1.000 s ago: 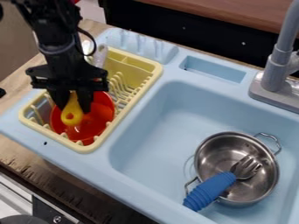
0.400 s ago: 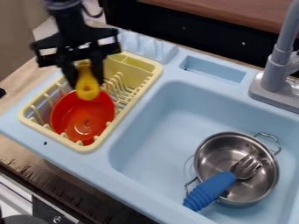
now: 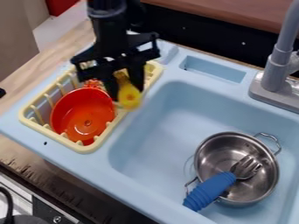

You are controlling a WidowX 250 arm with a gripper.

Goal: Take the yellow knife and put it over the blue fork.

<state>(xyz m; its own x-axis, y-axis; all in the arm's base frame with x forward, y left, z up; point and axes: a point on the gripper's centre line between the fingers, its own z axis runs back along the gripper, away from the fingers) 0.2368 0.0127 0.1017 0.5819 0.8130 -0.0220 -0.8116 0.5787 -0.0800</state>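
Here, a light-blue sink unit (image 3: 154,127) carries a pale-yellow dish rack (image 3: 88,149) along its left edge. The black gripper (image 3: 125,89) hangs over the rack's right edge. A steel pot (image 3: 205,159) sits near the basin's lower right corner, a red bowl (image 3: 70,105) in the rack. The blue fork (image 3: 209,191) lies across the pot's rim; the gripper's fingers hold the yellow knife (image 3: 129,99).

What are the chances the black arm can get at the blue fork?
Probably yes: no obstacle shows between its gripper and the fork, which leans over the rim of the metal pot, though the gripper is occupied by the yellow knife.
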